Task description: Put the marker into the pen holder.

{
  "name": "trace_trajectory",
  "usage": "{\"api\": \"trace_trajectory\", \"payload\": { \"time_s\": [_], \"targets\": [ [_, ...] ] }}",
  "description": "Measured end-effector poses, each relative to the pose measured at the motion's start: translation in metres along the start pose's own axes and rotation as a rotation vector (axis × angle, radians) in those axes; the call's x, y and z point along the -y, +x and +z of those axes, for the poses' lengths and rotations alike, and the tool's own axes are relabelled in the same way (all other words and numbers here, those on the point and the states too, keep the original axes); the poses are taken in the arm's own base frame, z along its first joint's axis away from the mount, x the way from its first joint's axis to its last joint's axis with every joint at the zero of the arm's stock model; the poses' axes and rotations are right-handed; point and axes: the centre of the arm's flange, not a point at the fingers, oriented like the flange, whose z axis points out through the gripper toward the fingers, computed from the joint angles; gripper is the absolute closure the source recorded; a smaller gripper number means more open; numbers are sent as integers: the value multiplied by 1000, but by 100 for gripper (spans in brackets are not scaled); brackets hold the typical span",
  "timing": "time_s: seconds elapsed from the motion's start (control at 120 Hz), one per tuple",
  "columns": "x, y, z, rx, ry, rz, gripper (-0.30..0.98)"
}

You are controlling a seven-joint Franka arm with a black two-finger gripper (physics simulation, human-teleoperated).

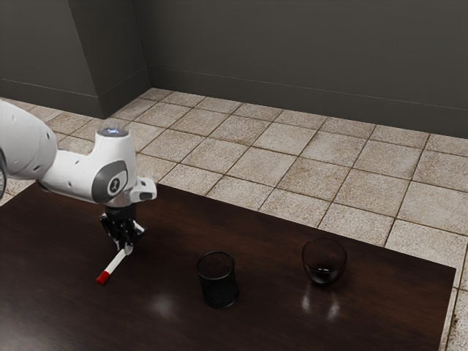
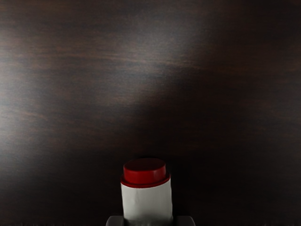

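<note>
A dark brown wooden surface (image 1: 51, 314) is seen from the side, with a white arm (image 1: 77, 175) extended over it from the exterior view's left. The black gripper (image 1: 127, 246) is pointed downward, and the marker (image 1: 117, 260) is gripped between its jaws, one pressed to each side of the white barrel. The marker is held at a slant, its red end aimed away from the jaws, toward the exterior view's lower left. Whether the surface is touched by that end cannot be told.

The pen holder (image 1: 219, 281), black and round, is stood upright, well apart from the marker, toward the exterior view's right. Farther that way, a clear bowl (image 1: 323, 272) is set near the surface's far right corner.
</note>
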Motion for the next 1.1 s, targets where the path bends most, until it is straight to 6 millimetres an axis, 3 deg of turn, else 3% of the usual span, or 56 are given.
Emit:
{"api": "trace_trajectory", "payload": {
  "time_s": [0.117, 0.233, 0.283, 0.325, 0.383, 0.458, 0.55, 0.717, 0.817, 0.975, 1.1],
  "targets": [
    [0, -1, 3, -1, -3, 0, 65],
    [0, 0, -7, -22, 0, 3, 72],
    [-1, 1, -17, -39, 0, 6, 74],
    [-6, 0, -36, -73, -4, 16, 75],
    [-28, -1, -74, -137, -16, 59, 76],
    [-72, -1, -115, -212, -25, 136, 77],
    [-127, -1, -149, -281, -33, 224, 78],
    [-169, -17, -195, -380, -50, 276, 79],
    [-197, -24, -205, -416, -98, 282, 79],
    [-241, -34, -203, -432, -182, 281, 79],
    [-254, -41, -188, -413, -210, 266, 79]
  ]
}}
